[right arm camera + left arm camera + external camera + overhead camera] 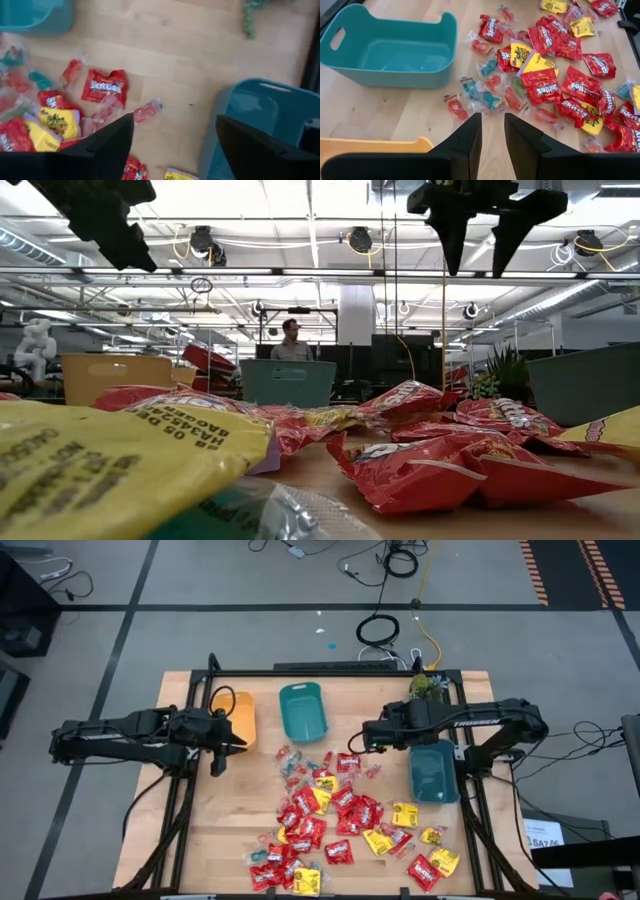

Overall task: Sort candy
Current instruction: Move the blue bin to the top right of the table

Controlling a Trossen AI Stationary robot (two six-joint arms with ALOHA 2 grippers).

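Sorting appears barely begun. Nearly all the candy (345,825) lies loose on the bench (225,830), in a scatter running from the middle toward the near edge: red packets, yellow packets and small clear-wrapped pieces mixed together, many overlapping.

Three bins stand along the far half of the bench. The yellow bin (238,718) on the left shows no candy in the part that is visible. The teal bin (303,710) in the middle looks empty in the left wrist view. The second teal bin (435,772) on the right cannot be judged from overhead; the part of it seen from the right wrist shows no packet.

The left gripper (493,131) hovers near the yellow bin's near edge, its fingers close together with a narrow gap and nothing between them. The right gripper (175,137) hangs above the bench between the scatter and the right teal bin, fingers spread wide and empty.

A small plant (425,686) stands at the far right corner.

Judgement: essentially the whole pile remains to be sorted.
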